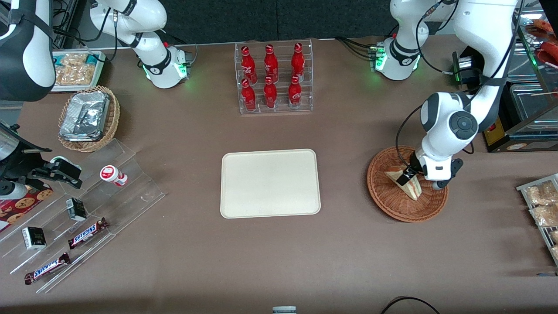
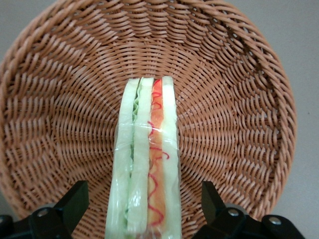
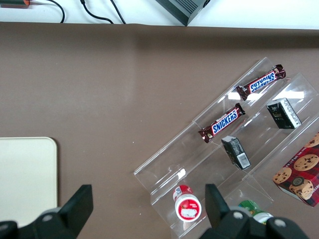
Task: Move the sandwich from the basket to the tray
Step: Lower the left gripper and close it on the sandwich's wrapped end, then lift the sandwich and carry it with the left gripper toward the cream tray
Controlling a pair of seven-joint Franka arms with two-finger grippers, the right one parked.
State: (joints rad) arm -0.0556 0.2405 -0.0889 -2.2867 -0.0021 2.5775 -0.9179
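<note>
Left wrist view shows the hand (image 2: 142,209) open, fingers (image 2: 75,201) either side of the sandwich (image 2: 144,164) without touching; front view shows it lowered into the basket (image 1: 392,205), tray (image 1: 270,183) apart on the tabletop (image 1: 348,261).

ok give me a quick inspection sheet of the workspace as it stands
surface: brown table, flat, no spills seen
sandwich: in the basket, standing on edge, filling stripe facing up
tray: bare, mid-table
gripper: down in the basket, jaws open either side of the sandwich, not touching it
clutter: red bottles in a clear rack; snack bars and small cartons on a stepped rack; foil packs in a tan basket
cables: black cable looping by the working arm
surroundings: snack packs at the working arm's end
</note>
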